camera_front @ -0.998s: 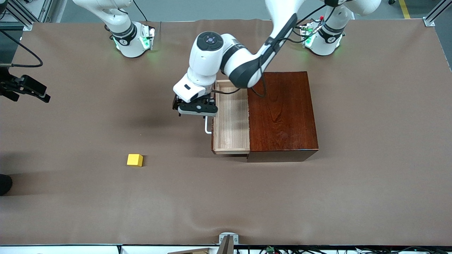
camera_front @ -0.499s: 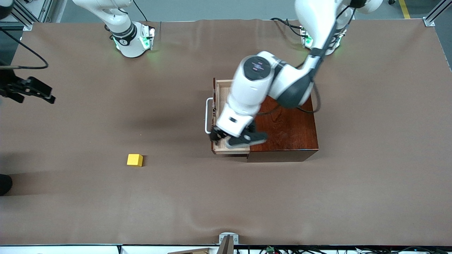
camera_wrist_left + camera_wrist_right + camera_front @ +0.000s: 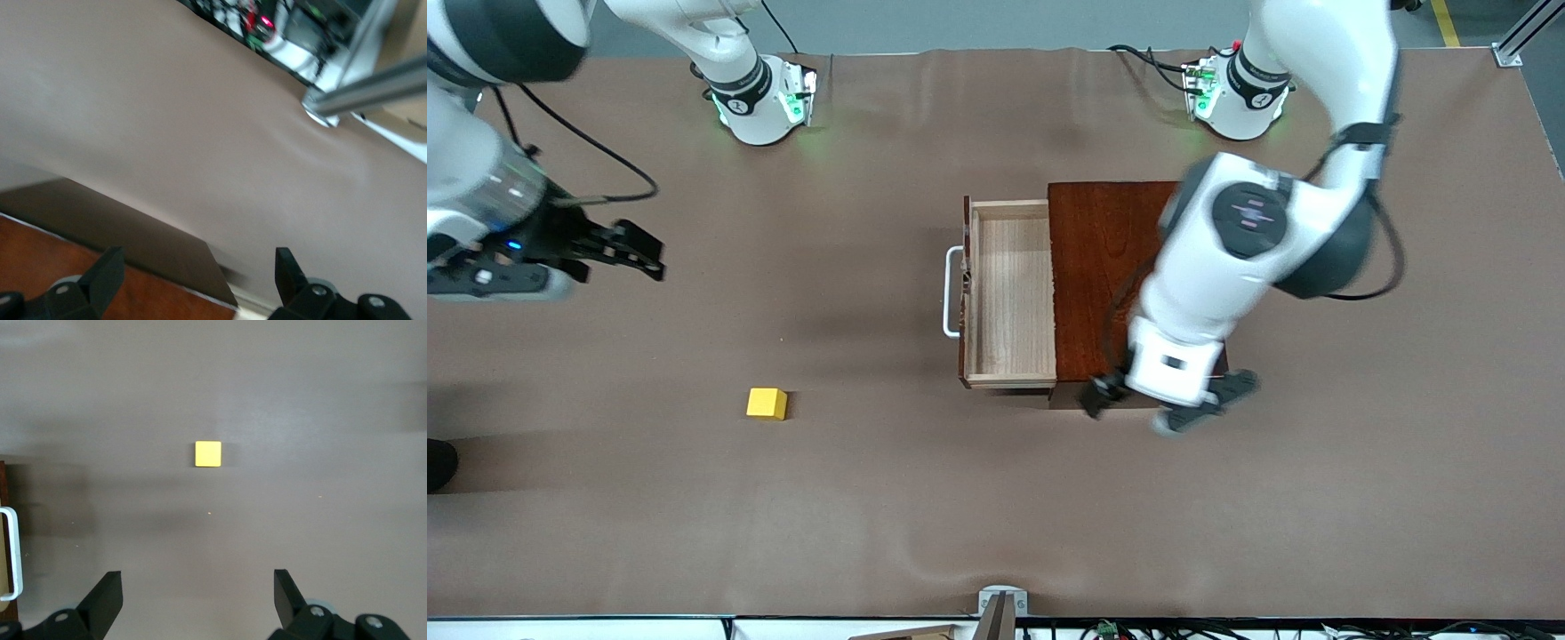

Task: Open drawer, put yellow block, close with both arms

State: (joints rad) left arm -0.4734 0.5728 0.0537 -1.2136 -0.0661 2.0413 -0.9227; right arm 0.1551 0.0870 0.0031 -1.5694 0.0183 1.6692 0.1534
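Yellow block (image 3: pixel 767 403) sits alone on the brown table (image 3: pixel 996 498), well apart from the drawer (image 3: pixel 1009 293), which is pulled out and empty, and the right wrist view shows the block ahead of the right gripper (image 3: pixel 193 603), in line with the gap between its wide-open jaws. If that gripper drops a bit off to one side, a finger could bump the block and push it away instead of closing around it. The left gripper (image 3: pixel 1169 404) hangs over the near corner of the wooden box (image 3: pixel 1112 258) with its jaws wide and empty, and it could knock the box if it swings low.
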